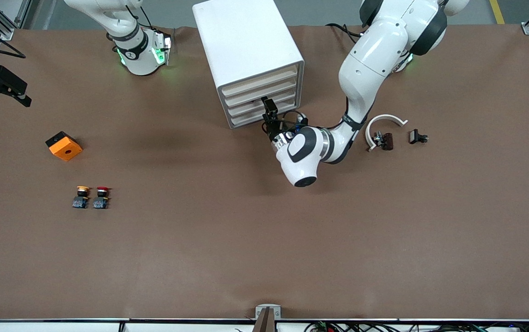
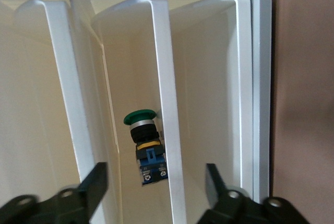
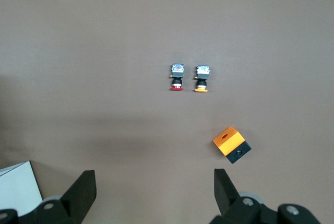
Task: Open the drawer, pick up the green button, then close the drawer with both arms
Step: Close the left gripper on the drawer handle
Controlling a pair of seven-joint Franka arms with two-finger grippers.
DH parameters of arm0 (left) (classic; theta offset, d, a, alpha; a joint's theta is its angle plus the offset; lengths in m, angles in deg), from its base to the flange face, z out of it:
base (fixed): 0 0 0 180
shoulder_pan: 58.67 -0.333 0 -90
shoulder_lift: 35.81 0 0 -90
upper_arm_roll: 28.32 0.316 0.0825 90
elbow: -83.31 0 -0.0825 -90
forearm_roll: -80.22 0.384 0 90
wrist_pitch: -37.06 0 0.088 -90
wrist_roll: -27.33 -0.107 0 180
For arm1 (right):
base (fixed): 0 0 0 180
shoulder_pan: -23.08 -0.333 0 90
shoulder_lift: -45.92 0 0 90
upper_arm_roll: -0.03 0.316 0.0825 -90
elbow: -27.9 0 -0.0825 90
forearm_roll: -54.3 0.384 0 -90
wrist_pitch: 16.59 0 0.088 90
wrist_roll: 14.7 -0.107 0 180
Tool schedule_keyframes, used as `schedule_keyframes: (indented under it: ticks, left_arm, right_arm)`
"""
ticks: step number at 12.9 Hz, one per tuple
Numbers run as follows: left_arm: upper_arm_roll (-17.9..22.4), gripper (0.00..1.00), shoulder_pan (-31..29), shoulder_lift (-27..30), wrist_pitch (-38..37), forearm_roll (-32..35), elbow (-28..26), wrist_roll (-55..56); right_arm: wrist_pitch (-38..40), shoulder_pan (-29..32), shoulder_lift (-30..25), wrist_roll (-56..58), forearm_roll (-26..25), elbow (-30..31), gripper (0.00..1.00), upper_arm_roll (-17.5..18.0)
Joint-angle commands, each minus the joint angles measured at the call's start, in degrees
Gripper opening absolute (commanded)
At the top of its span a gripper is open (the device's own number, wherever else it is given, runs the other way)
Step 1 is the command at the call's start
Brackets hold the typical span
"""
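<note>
The green button (image 2: 141,117) is seen lying inside a drawer (image 2: 163,51), whose thin front is straddled by the left gripper (image 2: 156,176), fingers spread and empty, so a neighbouring front may be pinched instead, while the right gripper (image 3: 155,179), also spread, is parked waiting over the table (image 3: 104,51).

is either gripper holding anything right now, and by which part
Nothing is held. The left gripper is open at the cabinet, fingers either side of a drawer front. The right gripper waits open.
</note>
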Motion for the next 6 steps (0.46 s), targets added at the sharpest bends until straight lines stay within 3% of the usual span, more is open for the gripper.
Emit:
schedule_keyframes:
  ticks: [1, 6]
  left_arm:
    - [0.1, 0.76, 0.2, -1.4, -0.9, -1.2, 0.5, -0.4]
    - [0.1, 0.72, 0.9, -2.8, -0.7, -1.6, 0.7, -0.3]
  right_arm:
    - [0.6, -0.3, -0.8, -0.2, -0.6, -0.2, 1.0, 0.0]
    - [0.6, -0.3, -0.8, -1.0, -0.1, -0.3, 1.0, 0.0]
